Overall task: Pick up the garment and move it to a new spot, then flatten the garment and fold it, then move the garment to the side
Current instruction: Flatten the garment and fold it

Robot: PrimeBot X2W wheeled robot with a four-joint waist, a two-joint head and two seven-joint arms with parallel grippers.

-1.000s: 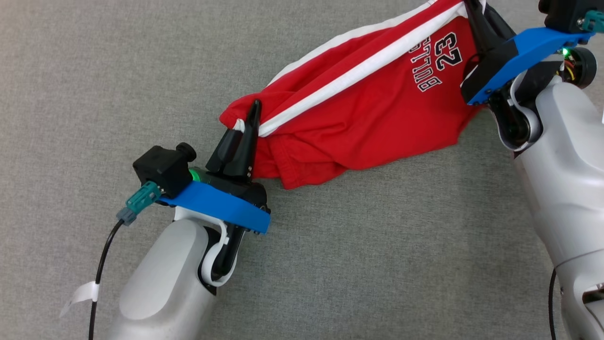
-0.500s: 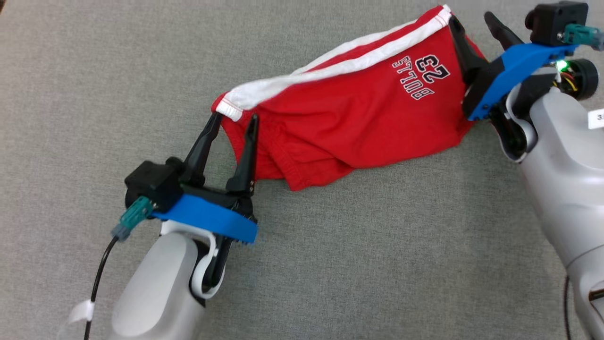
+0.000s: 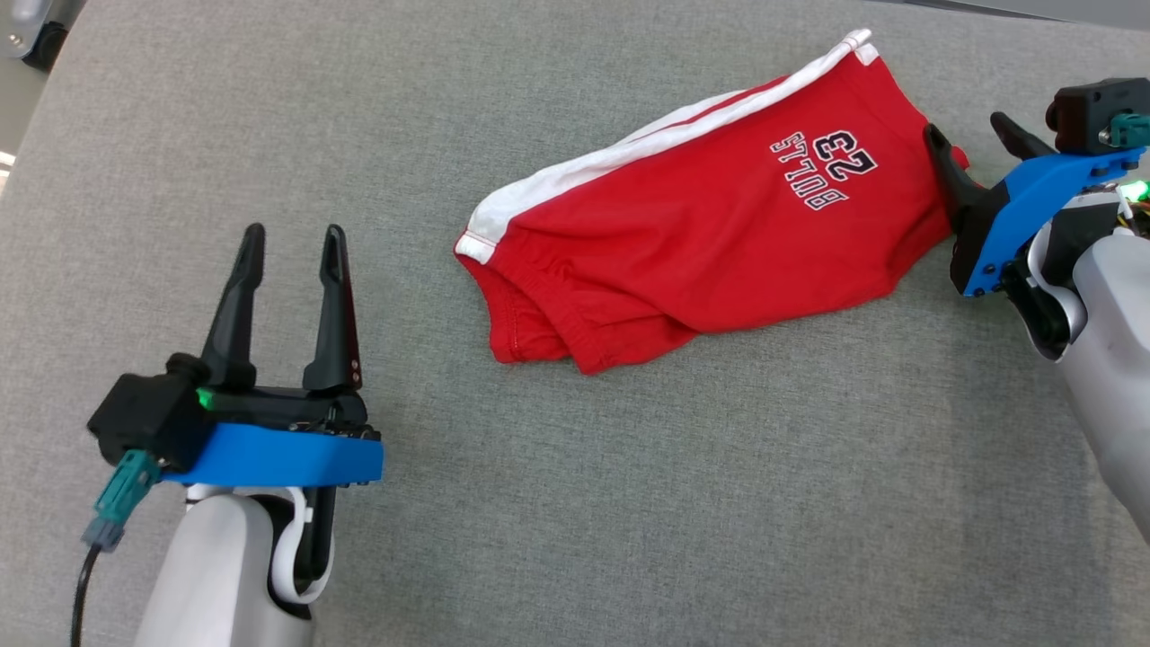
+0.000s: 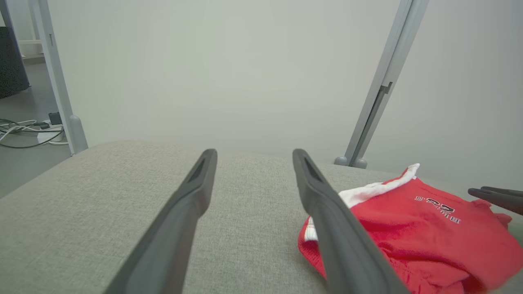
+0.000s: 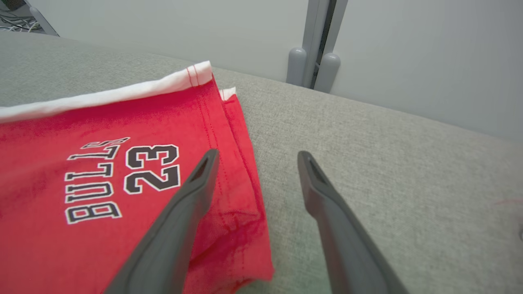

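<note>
Both tools gape empty: my left tool (image 3: 294,232) apart from the red Bulls shorts (image 3: 683,234), right tool (image 3: 964,126) straddling their edge.

A grey fabric surface (image 3: 575,503) ends near a pale wall (image 4: 229,61), with what seem cables (image 4: 20,132) beyond.

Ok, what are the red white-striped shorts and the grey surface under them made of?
Red white-striped shorts: soft matte knit, likely cotton jersey; it rumples, with stitched hems. Grey surface: matte woven upholstery-like cloth, coarse weave visible; perhaps padded, given its rounded edge.
</note>
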